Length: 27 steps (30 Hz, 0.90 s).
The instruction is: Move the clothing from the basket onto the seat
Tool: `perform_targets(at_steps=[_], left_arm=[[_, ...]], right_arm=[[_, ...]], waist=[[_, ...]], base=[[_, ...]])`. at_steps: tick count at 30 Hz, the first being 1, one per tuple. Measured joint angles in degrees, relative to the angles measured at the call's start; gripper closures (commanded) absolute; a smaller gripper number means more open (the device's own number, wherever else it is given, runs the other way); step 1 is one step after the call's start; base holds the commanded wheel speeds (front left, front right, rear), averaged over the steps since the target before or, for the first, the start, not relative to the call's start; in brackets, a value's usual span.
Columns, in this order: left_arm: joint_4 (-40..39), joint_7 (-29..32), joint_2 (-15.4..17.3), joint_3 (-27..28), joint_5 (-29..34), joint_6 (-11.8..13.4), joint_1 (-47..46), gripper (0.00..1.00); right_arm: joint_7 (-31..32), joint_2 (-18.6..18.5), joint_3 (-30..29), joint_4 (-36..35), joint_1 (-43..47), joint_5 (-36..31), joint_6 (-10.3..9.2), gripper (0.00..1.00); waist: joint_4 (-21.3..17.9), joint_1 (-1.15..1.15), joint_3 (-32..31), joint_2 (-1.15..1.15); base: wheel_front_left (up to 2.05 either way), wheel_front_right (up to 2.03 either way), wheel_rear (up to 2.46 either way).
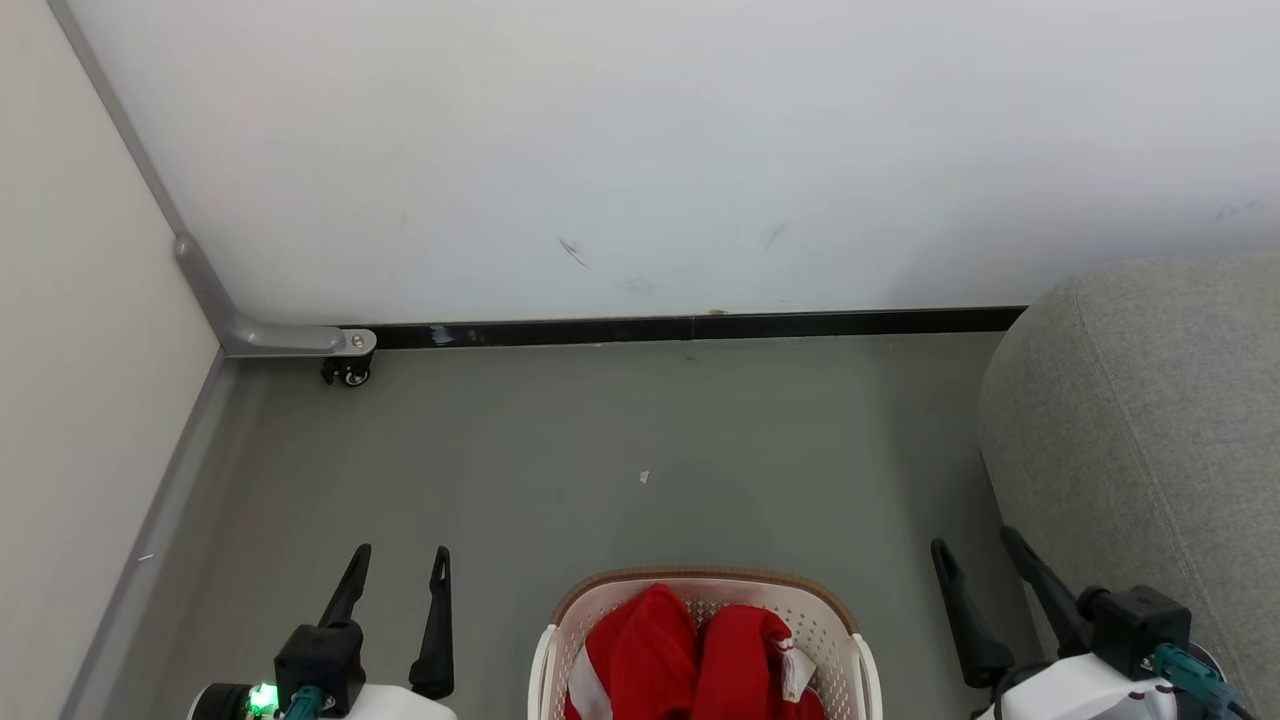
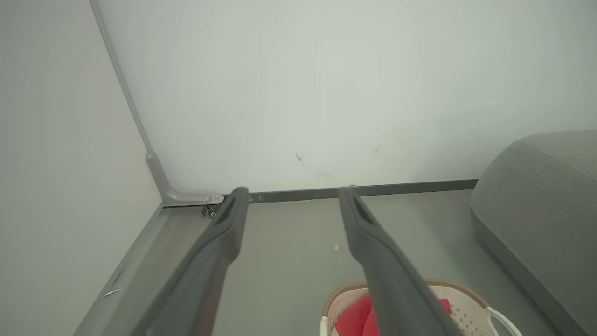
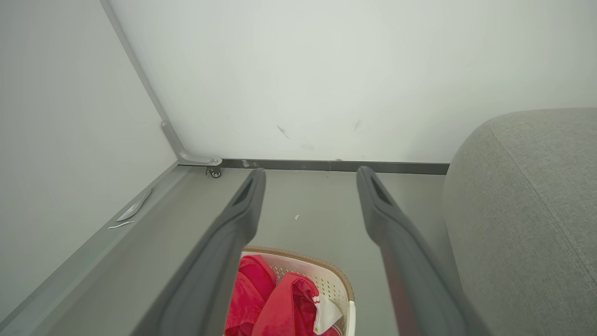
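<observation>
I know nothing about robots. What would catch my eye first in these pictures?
The bright red clothing grabs you first, heaped in a white basket at the bottom middle of the head view. To its right bulks a big grey seat. On either side of the basket, the left fingers and right fingers stand spread open, holding nothing.

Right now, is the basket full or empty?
Not empty: red clothing lies bunched inside the basket, about level with its brown rim.
</observation>
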Motion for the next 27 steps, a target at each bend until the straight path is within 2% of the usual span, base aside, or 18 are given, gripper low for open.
perform_targets(at_steps=[17, 27], left_arm=[[1.58, -0.01, 0.69, -0.88, 0.93, -0.45, -2.72, 0.00], [4.81, 0.02, 0.74, -4.26, 2.43, -2.79, -6.26, 0.00]], right_arm=[[0.00, 0.03, -2.47, -1.81, 0.04, 0.12, 0.00, 0.00], [-0.01, 0.10, -5.36, -5.08, 0.09, -0.02, 0.00, 0.00]], waist=[[-0.54, -0.01, 2.14, 0.00], [-1.39, -0.01, 4.82, 0.00]], base=[[0.00, 0.00, 0.00], [0.00, 0.00, 0.00]])
